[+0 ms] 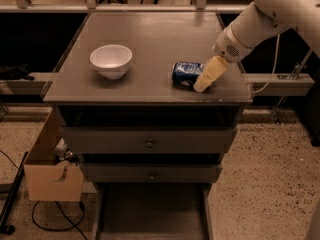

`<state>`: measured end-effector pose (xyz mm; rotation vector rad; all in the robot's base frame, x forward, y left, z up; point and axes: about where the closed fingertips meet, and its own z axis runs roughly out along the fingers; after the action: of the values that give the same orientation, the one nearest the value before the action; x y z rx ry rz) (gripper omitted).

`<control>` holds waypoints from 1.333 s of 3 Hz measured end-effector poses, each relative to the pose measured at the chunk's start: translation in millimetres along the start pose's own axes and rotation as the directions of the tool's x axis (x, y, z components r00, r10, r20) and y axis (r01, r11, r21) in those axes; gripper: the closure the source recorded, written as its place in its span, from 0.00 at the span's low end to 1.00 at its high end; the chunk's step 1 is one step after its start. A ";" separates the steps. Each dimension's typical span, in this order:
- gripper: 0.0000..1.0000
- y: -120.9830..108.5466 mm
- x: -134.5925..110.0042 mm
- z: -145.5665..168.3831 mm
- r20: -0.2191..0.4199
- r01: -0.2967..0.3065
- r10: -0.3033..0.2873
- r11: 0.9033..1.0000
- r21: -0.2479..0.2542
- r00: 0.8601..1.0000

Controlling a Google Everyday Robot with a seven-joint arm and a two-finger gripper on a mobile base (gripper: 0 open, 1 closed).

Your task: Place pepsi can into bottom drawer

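The pepsi can, blue with silver ends, lies on its side on the cabinet top, right of centre near the front edge. My gripper comes in from the upper right on a white arm; its pale fingers reach down to the can's right end, touching or nearly touching it. The bottom drawer is pulled out at the foot of the cabinet, a shallow grey tray with a bare floor.
A white bowl stands on the cabinet top to the left. Two upper drawers with round knobs are shut. A cardboard box and cables lie on the floor at the left. A rail runs behind at the right.
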<state>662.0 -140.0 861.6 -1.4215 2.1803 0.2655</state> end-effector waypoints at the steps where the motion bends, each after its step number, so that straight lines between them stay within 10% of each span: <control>1: 0.00 4.5 4.8 9.4 -0.006 -0.004 0.003 1.000 -0.015 1.000; 2: 0.00 9.4 8.8 17.3 -0.011 0.000 -0.001 1.000 -0.027 1.000; 4: 0.40 9.8 9.1 18.0 -0.012 0.000 -0.001 1.000 -0.028 1.000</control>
<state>656.1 -135.3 840.5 -1.4423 2.1938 0.2888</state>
